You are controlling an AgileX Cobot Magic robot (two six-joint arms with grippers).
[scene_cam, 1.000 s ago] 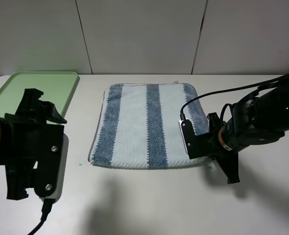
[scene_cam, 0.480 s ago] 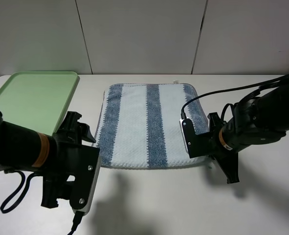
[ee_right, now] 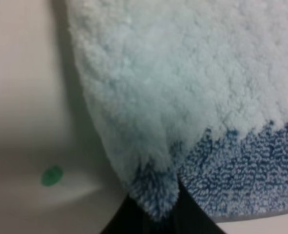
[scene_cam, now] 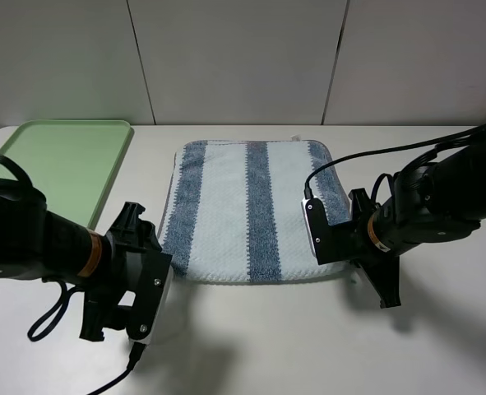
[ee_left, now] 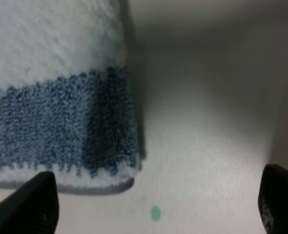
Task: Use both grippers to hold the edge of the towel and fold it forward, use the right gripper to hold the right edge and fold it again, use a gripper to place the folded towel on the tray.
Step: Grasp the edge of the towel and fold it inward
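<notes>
High view: off the arms, above the near side of the towel (scene_cam: 247, 210), facing down and toward the wall (scene_cam: 234, 58); far back, much of the table (scene_cam: 259, 346) in frame.
Left wrist: close, looking down at the towel's near left corner and the table beside it.
Right wrist: closer still, on the towel's near right corner; blurred.
Shared: the towel in each wrist view also shows in the high view.

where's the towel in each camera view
exterior high: the towel lies flat mid-table, right of the tray.
left wrist: one striped corner of it fills that picture's upper left.
right wrist: it covers most of the picture.
shared landmark: the white table beneath it.
</notes>
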